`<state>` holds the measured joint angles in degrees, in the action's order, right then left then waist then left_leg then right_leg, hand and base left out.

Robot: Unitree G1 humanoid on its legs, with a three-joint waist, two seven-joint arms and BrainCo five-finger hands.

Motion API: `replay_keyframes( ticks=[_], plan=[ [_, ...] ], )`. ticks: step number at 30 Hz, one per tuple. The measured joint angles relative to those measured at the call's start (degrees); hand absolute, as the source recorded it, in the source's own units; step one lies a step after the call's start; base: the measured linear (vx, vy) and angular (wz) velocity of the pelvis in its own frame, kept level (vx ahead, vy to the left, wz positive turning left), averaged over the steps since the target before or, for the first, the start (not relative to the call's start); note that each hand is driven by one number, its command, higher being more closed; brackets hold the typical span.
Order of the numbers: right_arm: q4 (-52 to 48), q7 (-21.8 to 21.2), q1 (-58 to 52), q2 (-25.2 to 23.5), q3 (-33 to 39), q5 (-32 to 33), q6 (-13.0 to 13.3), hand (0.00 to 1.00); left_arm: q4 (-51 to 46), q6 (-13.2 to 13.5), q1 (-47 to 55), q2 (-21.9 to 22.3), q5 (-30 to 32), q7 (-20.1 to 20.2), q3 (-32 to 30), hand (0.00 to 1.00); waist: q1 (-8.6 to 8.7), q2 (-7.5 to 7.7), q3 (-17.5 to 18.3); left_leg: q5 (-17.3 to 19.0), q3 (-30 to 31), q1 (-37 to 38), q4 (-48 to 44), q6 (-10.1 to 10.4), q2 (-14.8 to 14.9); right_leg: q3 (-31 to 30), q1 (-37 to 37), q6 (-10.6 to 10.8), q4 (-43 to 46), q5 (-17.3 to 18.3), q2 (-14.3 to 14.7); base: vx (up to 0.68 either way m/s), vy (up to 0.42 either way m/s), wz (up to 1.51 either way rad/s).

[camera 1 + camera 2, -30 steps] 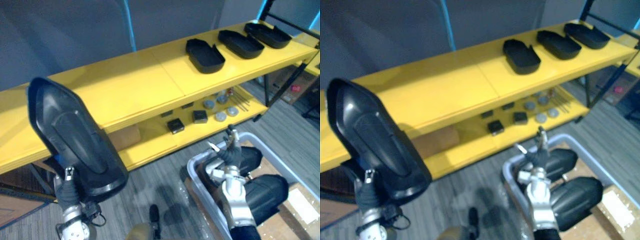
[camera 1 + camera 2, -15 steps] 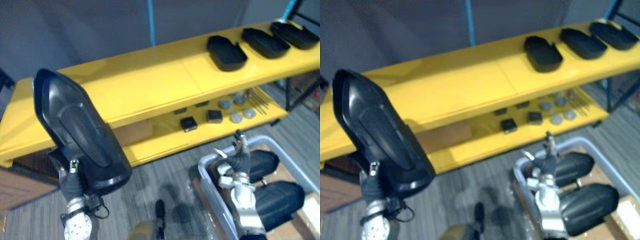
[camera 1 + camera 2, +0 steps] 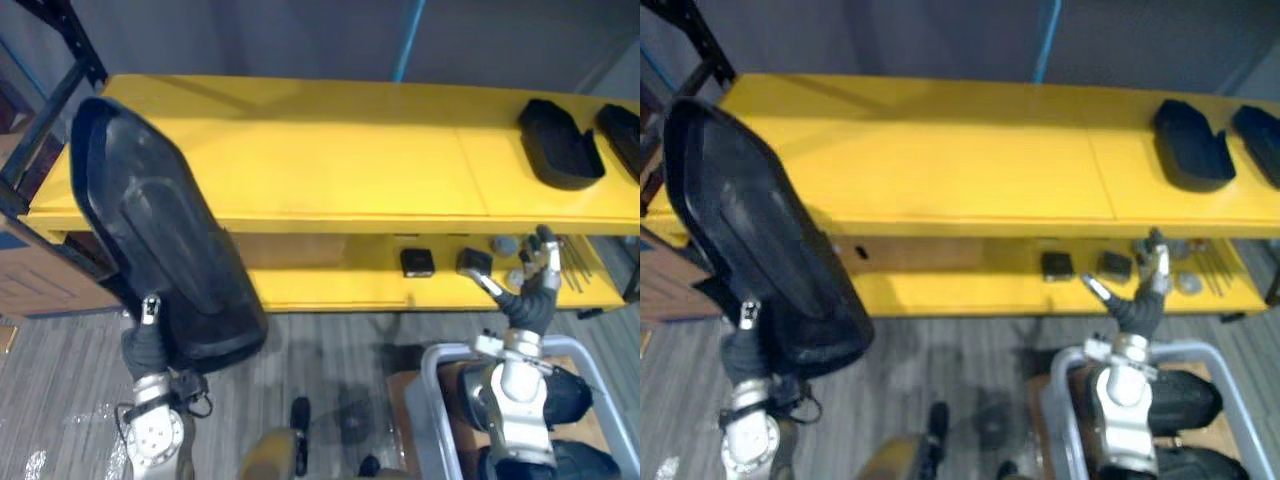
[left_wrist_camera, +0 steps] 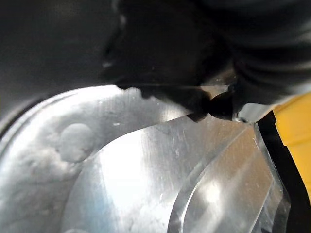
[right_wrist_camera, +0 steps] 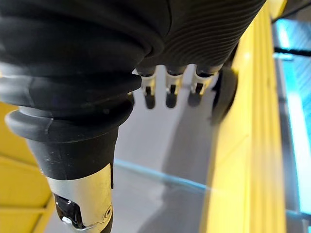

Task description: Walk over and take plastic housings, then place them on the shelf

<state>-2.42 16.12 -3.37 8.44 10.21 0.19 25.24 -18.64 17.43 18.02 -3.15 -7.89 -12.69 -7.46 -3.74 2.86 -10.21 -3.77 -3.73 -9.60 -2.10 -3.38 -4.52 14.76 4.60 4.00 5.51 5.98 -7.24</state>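
Facing a long yellow two-tier shelf (image 3: 330, 150), the robot's left hand (image 3: 148, 345) grips a large black plastic housing (image 3: 160, 230) by its lower end, one silver fingertip (image 3: 150, 306) on its face, holding it upright before the shelf's left end. The right hand (image 3: 527, 297) hangs empty before the shelf's lower board, fingers straight and spread. Two more black housings (image 3: 558, 143) lie at the right end of the shelf's top board; a grey bin (image 3: 432, 400) stands below the shelf's right part.
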Motion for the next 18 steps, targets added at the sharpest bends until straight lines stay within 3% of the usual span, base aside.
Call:
replay_keyframes(
  ticks=[3, 10, 16, 18],
  plan=[
    [-0.87, -1.21, -0.49, 0.51, -0.02, 0.21, 1.08, 0.00, 0.02, -0.05, -0.76, 0.35, 2.34, -0.26, 0.07, 1.00, 1.20, -1.19, 0.65, -2.24, 0.01, 2.81, 5.12, 0.59, 0.22, 0.23, 0.44, 0.15, -0.10, -0.10, 0.07, 0.05, -0.036, -0.04],
    [-1.36, -2.20, 1.00, 0.71, -1.50, 2.53, 1.23, 0.00, 1.14, -1.87, -0.85, 0.29, 5.45, -1.06, -0.74, 1.00, 1.22, -3.72, 2.51, -3.27, 1.59, 4.70, 7.04, 0.95, 0.54, 2.19, 2.17, 0.14, -0.16, -0.08, 0.59, 0.00, -0.025, 0.09],
    [3.03, -2.43, 4.01, 0.43, -7.47, 5.36, 0.94, 0.00, 2.53, -4.53, 3.85, 1.86, 6.56, -2.70, -3.86, 1.00, -0.41, -6.26, 3.03, -4.50, 3.84, 4.98, 6.75, 2.15, 0.34, 3.24, 3.46, -1.65, -0.07, 1.89, 1.36, -0.08, -0.034, 0.21],
    [5.00, -2.72, 4.04, -0.22, -8.12, 5.85, 0.69, 0.00, 2.99, -5.82, 4.84, 2.48, 6.59, -1.92, -5.38, 1.00, -0.78, -6.75, 2.75, -5.53, 5.46, 3.91, 6.75, 2.94, 0.11, 4.75, 3.39, -0.83, -0.02, 3.56, 1.35, -0.15, -0.073, 0.54]
  ],
)
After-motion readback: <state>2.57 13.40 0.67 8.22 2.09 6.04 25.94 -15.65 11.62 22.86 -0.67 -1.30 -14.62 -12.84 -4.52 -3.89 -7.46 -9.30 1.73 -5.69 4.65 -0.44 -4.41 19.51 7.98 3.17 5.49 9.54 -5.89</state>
